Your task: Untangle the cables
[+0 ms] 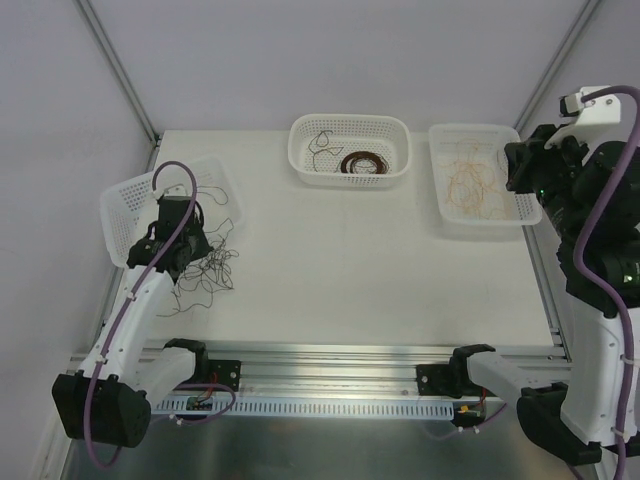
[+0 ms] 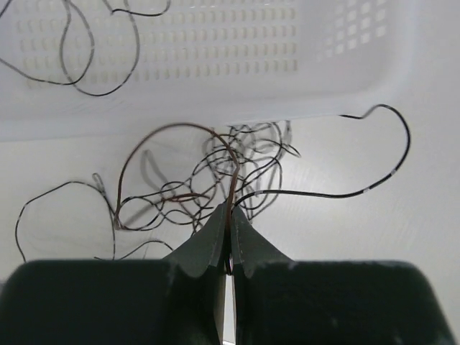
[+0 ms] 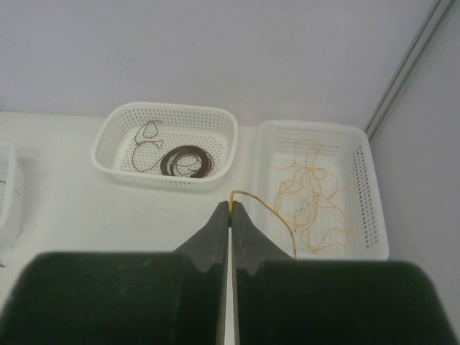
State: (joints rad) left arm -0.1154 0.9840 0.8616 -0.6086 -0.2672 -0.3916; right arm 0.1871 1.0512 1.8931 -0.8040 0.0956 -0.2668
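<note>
A loose clump of thin dark cables (image 1: 207,270) lies on the table by the left basket. Over its near edge, my left gripper (image 1: 188,252) is shut. In the left wrist view its jaws (image 2: 230,213) pinch a brown cable (image 2: 172,128) that loops up out of the tangle (image 2: 215,176). A black cable (image 2: 392,162) arcs off to the right. My right gripper (image 1: 518,168) is held high at the right basket's edge. In the right wrist view it (image 3: 231,207) is shut on the end of a yellow cable (image 3: 272,212), which droops toward the right.
The tilted white basket (image 1: 125,215) at the left holds black strands (image 2: 79,65). At the back, a middle basket (image 1: 395,130) holds a brown coil (image 1: 362,163). The right basket (image 1: 445,200) holds yellow strands (image 3: 309,190). An aluminium rail (image 1: 340,360) runs along the near edge.
</note>
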